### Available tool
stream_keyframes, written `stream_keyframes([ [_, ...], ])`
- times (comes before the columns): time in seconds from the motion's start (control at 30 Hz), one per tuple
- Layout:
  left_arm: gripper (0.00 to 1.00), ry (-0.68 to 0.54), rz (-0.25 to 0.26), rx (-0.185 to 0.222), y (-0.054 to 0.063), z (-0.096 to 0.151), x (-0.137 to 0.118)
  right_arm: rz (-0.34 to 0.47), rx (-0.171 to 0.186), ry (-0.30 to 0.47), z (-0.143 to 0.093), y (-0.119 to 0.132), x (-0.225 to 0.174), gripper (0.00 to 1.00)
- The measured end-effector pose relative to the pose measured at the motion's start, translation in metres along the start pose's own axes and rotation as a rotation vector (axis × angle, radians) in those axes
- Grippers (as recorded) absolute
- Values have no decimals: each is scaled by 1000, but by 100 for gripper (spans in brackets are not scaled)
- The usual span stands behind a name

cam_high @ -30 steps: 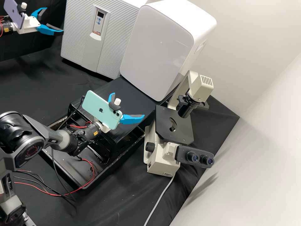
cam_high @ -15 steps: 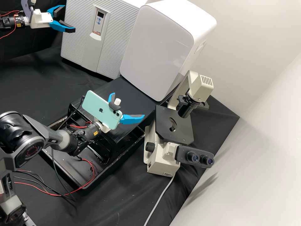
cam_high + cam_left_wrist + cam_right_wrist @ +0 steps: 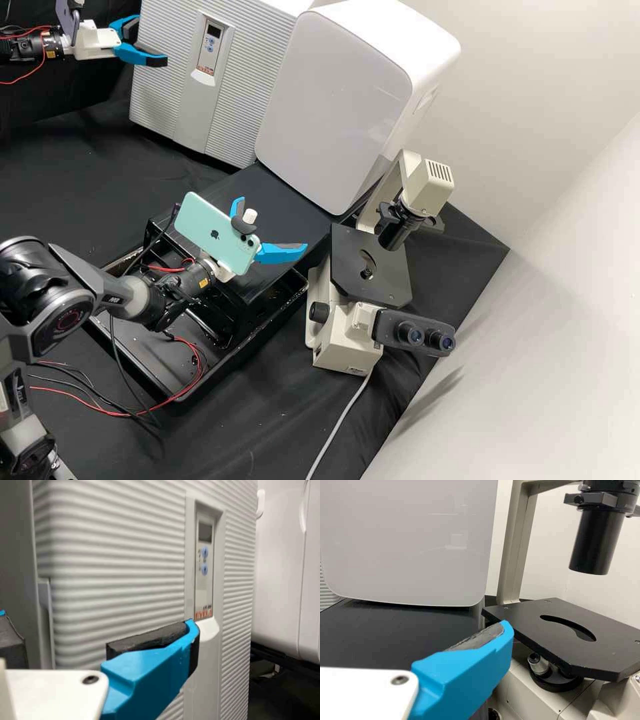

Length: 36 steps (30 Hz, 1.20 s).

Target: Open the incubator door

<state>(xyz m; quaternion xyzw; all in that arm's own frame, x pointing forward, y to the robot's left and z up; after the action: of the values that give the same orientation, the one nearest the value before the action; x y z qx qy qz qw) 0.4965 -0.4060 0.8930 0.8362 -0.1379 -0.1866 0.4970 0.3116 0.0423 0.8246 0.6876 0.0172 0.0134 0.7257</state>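
Incubator door [image 3: 160,93], one, apparently closed: desk's [image 3: 60,173] far left. Left claw [image 3: 152,40], spread, beside its left edge [image 3: 135,100]. Right claw [image 3: 273,222], spread, apart. Advised: one finger behind that edge, slow outward arc.

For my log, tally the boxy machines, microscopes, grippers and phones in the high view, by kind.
Boxy machines: 2 (ridged incubator, smooth white cabinet)
Microscopes: 1 (beige microscope)
Grippers: 2 (left gripper, right gripper)
Phones: 2 (mint phone, darker phone)
Total: 7
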Motion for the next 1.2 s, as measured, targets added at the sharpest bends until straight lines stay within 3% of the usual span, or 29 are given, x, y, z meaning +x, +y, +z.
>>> stream_keyframes([
  [0.27, 100, -13, -47, -25, -14, 16, 9, 0, 0, 0, 0, 0, 0, 100],
  [0.47, 100, 12, -37, -56, -13, 23, 13, 0, 0, 0, 0, 0, 0, 100],
  [1.2, 100, 28, -76, -80, -6, 52, -10, 0, 0, 0, 0, 0, 0, 100],
])
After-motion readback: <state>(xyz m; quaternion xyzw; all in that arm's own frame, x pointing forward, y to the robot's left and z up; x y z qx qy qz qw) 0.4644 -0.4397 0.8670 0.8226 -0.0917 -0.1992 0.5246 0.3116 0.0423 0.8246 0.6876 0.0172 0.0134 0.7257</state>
